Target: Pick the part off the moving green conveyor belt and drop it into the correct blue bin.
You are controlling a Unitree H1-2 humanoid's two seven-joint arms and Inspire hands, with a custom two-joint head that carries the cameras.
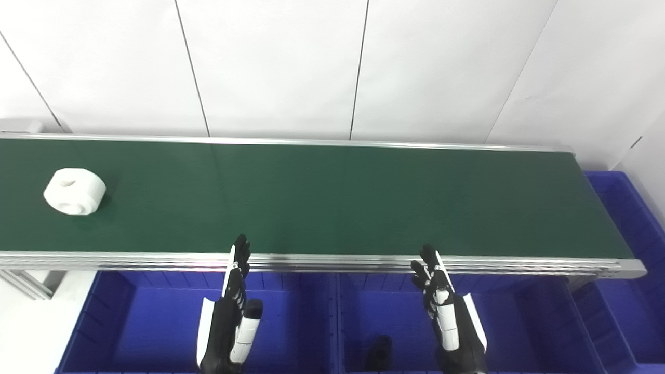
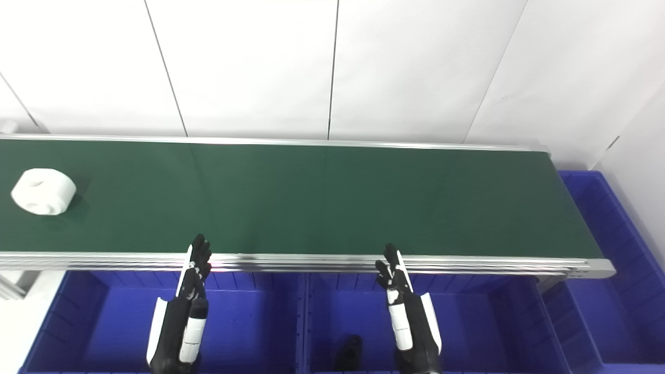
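Lying on the green conveyor belt (image 1: 332, 200) near its far left end: one white part (image 1: 75, 191), a short round piece with a hole in its top face and another in its side, touching nothing but the belt. Running across the whole view behind it: a white panelled wall (image 1: 280, 67). Sitting below the belt's near metal rail (image 1: 332, 261): two blue bins side by side, the left bin (image 1: 150, 322) and the middle bin (image 1: 519, 322), the latter holding a small dark object (image 1: 378, 353) too dim to identify. Standing past the belt's right end: a third blue bin (image 1: 631, 291).

Hovering over the left bin: left hand (image 1: 232, 311), fingers straight and spread, grasping nothing. Hovering over the middle bin: right hand (image 1: 446, 311), likewise released, fingertips near the rail. Both hands are well apart from the part.
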